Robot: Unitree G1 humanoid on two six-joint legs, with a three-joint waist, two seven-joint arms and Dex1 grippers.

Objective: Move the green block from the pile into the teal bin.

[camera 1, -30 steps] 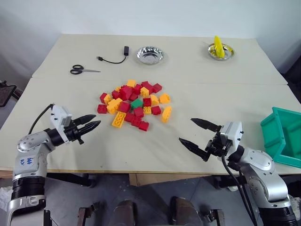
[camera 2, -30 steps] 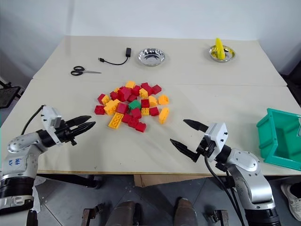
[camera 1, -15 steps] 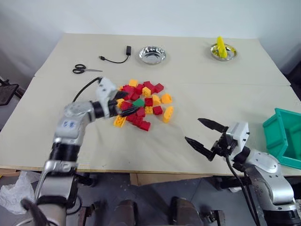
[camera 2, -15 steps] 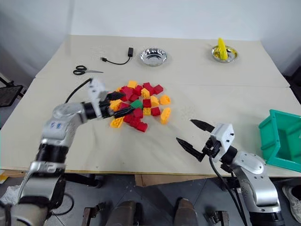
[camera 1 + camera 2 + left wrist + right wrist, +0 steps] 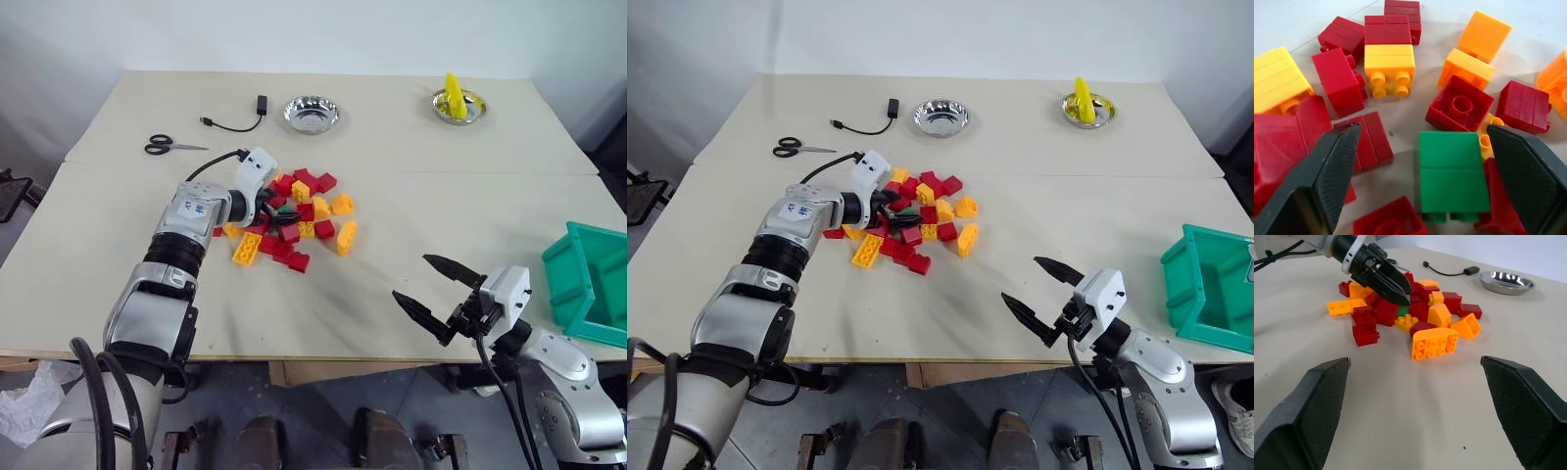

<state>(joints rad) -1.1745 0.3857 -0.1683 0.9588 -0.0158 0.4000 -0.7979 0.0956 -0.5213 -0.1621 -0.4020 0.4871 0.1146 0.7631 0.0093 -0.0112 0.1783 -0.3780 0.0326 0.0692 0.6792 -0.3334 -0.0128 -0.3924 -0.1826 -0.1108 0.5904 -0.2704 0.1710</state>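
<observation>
Now | left claw (image 5: 1420, 161) spread wide | green block (image 5: 1452, 176) between its fingers, ungripped

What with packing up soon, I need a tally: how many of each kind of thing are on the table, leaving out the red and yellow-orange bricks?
scissors: 1
black cable: 1
steel bowls: 2
yellow object in the right-hand bowl: 1
green block: 1
teal bin: 1
Total: 7
</observation>
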